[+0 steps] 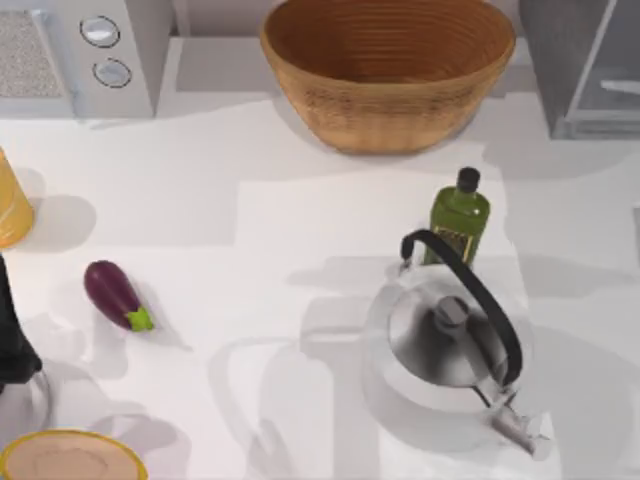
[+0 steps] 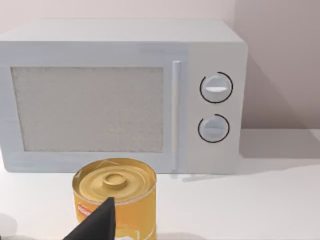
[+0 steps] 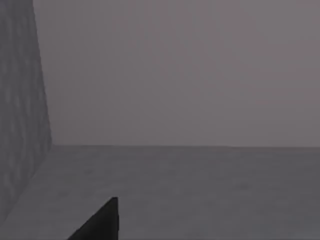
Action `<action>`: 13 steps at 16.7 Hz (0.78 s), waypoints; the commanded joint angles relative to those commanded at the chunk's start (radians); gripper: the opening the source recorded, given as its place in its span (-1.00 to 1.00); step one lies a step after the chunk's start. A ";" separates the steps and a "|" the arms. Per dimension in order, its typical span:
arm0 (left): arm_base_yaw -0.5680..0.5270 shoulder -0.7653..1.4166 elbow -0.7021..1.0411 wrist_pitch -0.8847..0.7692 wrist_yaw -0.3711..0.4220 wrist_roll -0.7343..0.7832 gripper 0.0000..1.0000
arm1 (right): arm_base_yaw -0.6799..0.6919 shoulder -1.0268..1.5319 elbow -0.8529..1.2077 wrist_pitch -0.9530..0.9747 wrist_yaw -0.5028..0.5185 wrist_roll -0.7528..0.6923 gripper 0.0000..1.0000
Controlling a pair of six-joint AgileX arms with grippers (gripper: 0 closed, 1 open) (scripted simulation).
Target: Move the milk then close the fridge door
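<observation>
— Fingers first: wide or narrow?

— Cannot tell, either side. One dark left fingertip [image 2: 100, 220] shows in the left wrist view, just before a yellow round tin [image 2: 116, 192]. Behind the tin stands the light grey microwave with two round knobs [image 2: 120, 95]. One dark right fingertip [image 3: 102, 220] shows in the right wrist view, beside a grey speckled wall [image 3: 20, 100].

— And the door?

— At the upper right of the top view, the pale grey fridge door [image 1: 588, 60] slants against its grey box [image 1: 550, 50]. My left arm [image 1: 15, 330] sits at the lower left edge. On the white worktop [image 1: 250, 230] a green oil bottle [image 1: 458, 220] stands just beside a steel kettle [image 1: 450, 345].
</observation>
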 joint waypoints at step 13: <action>0.000 0.000 0.000 0.000 0.000 0.000 1.00 | 0.047 -0.592 -0.329 -0.279 0.055 -0.003 1.00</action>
